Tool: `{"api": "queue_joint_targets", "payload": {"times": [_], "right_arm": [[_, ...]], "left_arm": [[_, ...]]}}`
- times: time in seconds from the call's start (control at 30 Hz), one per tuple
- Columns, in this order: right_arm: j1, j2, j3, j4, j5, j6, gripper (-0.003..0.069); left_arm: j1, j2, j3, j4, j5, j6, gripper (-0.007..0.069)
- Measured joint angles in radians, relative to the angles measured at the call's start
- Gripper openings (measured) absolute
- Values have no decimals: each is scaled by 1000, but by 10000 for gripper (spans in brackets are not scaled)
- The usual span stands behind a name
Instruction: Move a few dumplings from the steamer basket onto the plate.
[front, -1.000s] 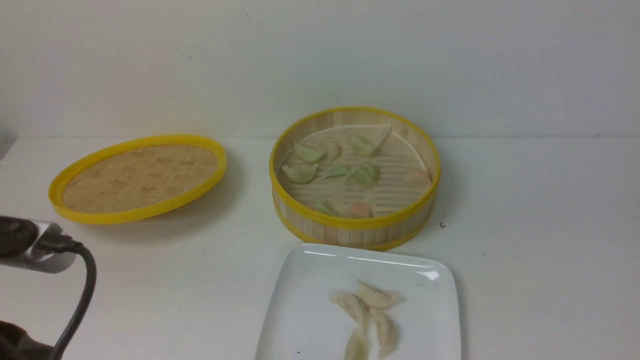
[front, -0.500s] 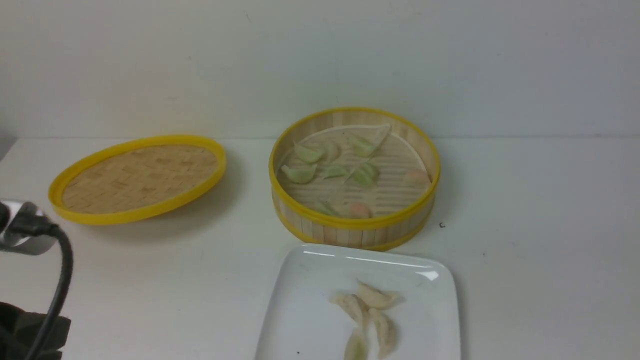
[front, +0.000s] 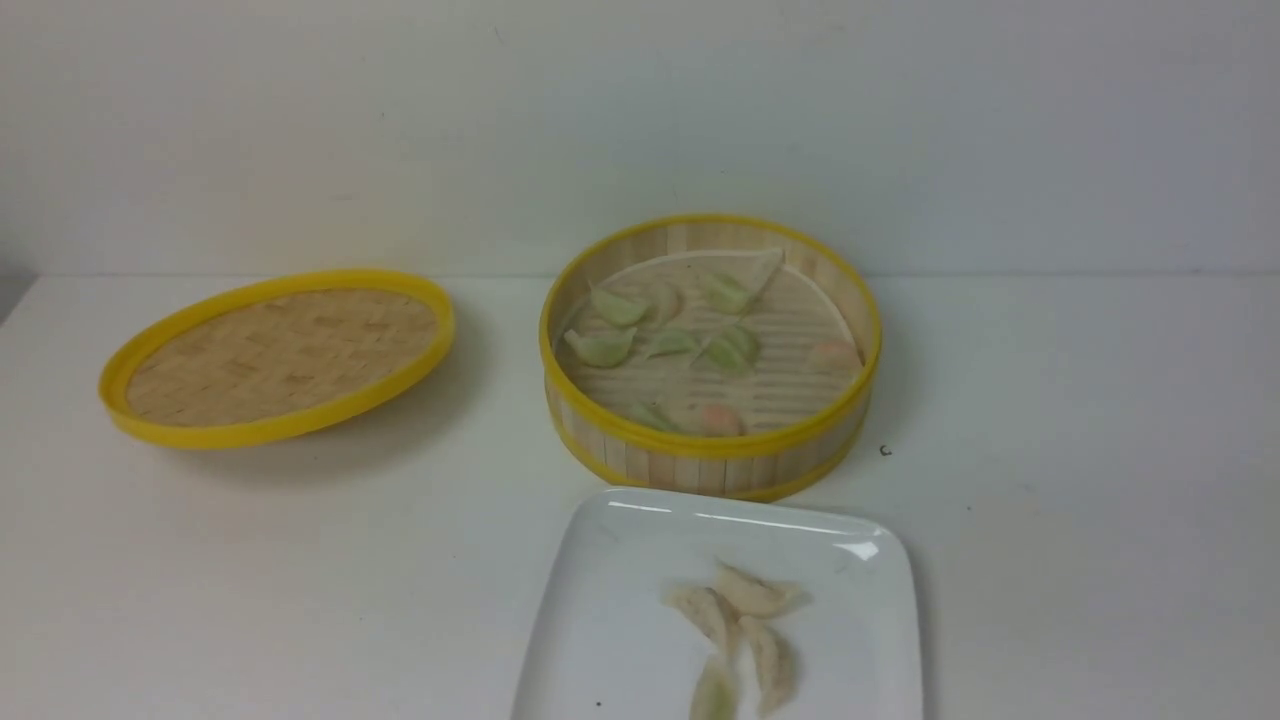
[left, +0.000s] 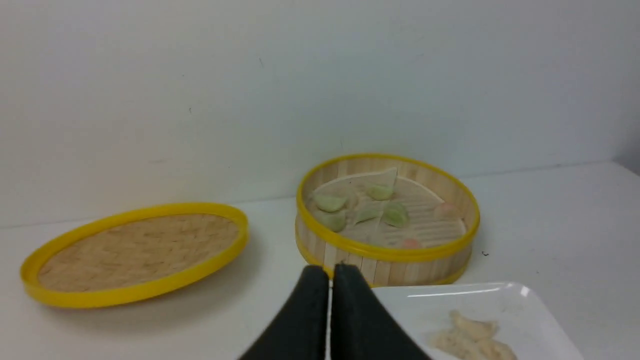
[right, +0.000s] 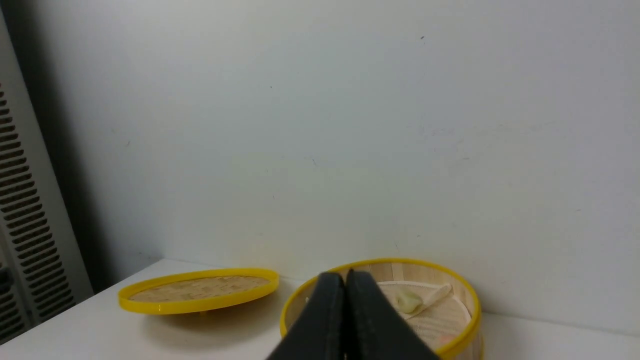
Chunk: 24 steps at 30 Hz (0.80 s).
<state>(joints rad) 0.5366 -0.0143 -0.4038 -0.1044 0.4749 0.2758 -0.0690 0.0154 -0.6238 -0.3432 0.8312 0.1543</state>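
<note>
As the left wrist view shows, the left gripper (left: 330, 274) is closed, its two black fingers (left: 305, 320) pressed flat together with nothing between them. It is seen against the near wall of the steamer basket (left: 400, 267) and the far left corner of the plate (left: 505, 295); how high it hangs above the counter (front: 1050, 520) cannot be told. The right gripper (right: 344, 277) is likewise closed and empty, seen against the near rim of the basket.

The plate, white and square with rounded corners, sits at the near edge of the counter, just near of the basket and right up against it. In its middle lie the dumplings (front: 745, 597): three cream-white crescents touching one another in a loose chain, with a pale green one (front: 712, 695) at the near end, cut off by the frame edge.

The basket stands upright, uncovered, close to the wall (front: 640, 120). On its slatted floor lie several green dumplings (front: 600, 347), mostly in the left half, and two pinkish ones (front: 718, 418), one by the near wall and one at the right. A pale liner sheet (front: 680, 268) lies folded over at the far side.

Left of the basket and well apart from it lies the woven lid (front: 275, 355), yellow-rimmed and tilted, its right edge raised off the counter.
</note>
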Motion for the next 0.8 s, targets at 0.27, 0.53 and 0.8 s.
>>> {"api": "queue_joint_targets", "payload": {"times": [0.27,0.53,0.8], "right_arm": [[0,0,0,0,0,-1,-13],[0,0,0,0,0,-1,-13],[0,0,0,0,0,-1,-13]], "left_arm": [[0,-36,41,-5,32,-3,-6],[0,-36,46,-12,0,20,-6],[1,-36,303,128,-294,79,-6]]}}
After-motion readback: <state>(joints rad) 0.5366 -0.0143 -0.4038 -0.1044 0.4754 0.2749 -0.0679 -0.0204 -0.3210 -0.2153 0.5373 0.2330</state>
